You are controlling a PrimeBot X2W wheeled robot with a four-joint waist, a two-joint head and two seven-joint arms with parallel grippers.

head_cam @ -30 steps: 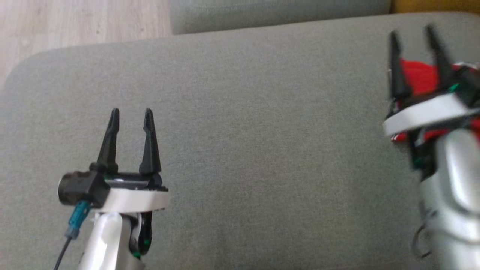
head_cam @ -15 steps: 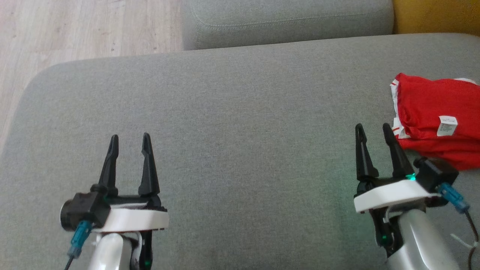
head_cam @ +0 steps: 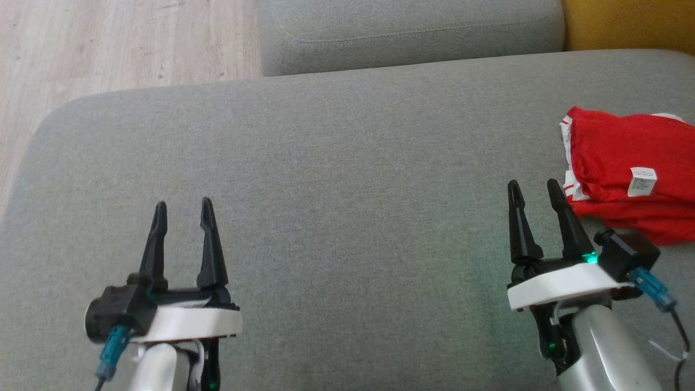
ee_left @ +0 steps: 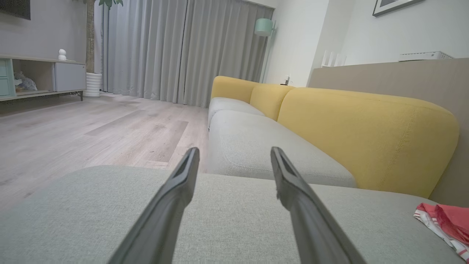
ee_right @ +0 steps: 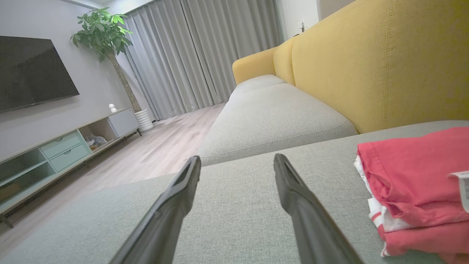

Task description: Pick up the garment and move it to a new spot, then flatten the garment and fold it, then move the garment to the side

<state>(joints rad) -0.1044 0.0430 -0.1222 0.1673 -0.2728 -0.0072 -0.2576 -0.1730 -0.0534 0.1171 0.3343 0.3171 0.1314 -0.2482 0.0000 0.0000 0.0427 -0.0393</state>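
Observation:
The garment (head_cam: 624,168) is red with white trim and a small white label, folded into a compact bundle at the right edge of the grey sofa seat (head_cam: 347,179). It also lies at the right of the right wrist view (ee_right: 414,183) and at the far right of the left wrist view (ee_left: 445,222). My right gripper (head_cam: 534,185) hovers open just left of the garment, apart from it, with nothing between its fingers. My left gripper (head_cam: 182,205) is open and empty over the seat's left part.
The grey seat ends in a rounded edge on the left, with pale wood floor (head_cam: 108,43) beyond. A second grey seat cushion (head_cam: 407,27) lies behind, and a yellow backrest (ee_right: 384,62) rises behind the garment. A TV unit (ee_right: 55,150) stands across the room.
My right arm has pulled back from over the garment and now sits low beside it, open. The garment stays folded at the right. The head camera shifted, so the whole view moved.

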